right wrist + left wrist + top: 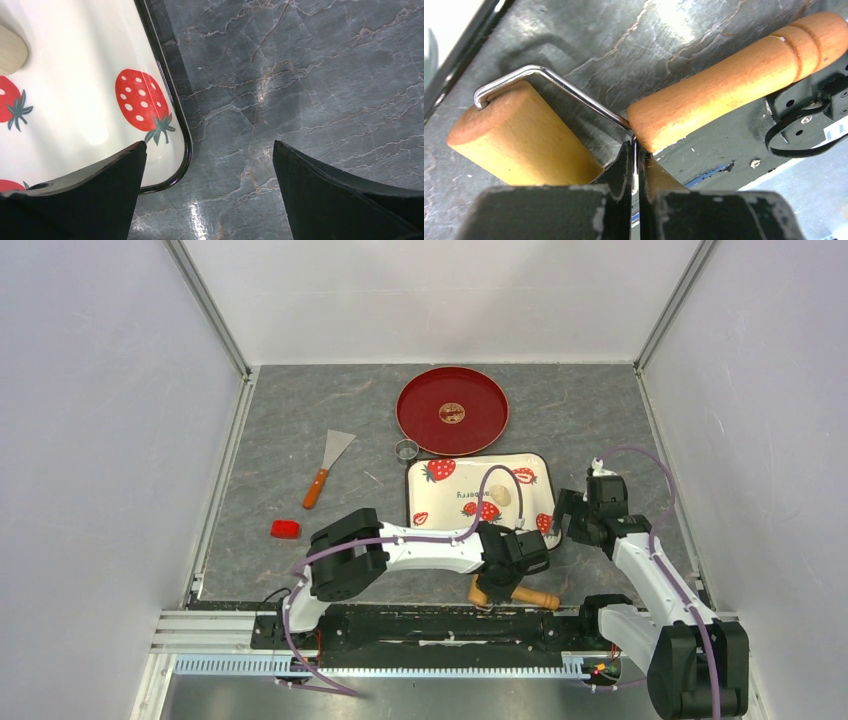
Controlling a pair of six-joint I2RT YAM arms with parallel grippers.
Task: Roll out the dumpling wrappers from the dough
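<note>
A lump of pale dough [500,495] lies on the strawberry-print tray [430,502]; its edge shows in the right wrist view as dough [10,50]. No dumpling wrappers are in view. A wooden roller [519,137] with a wooden handle [724,85] lies at the table's near edge, where the handle [537,597] shows from above. My left gripper [634,145] is shut on the roller's thin metal rod [589,102], between barrel and handle. My right gripper [209,150] hangs open and empty over the tray's near right corner [185,160].
A round red plate [425,420] sits behind the tray, with a small metal ring [406,449] at its near left. A scraper [330,465] with a wooden handle and a small red block [285,529] lie on the left. White walls enclose the table.
</note>
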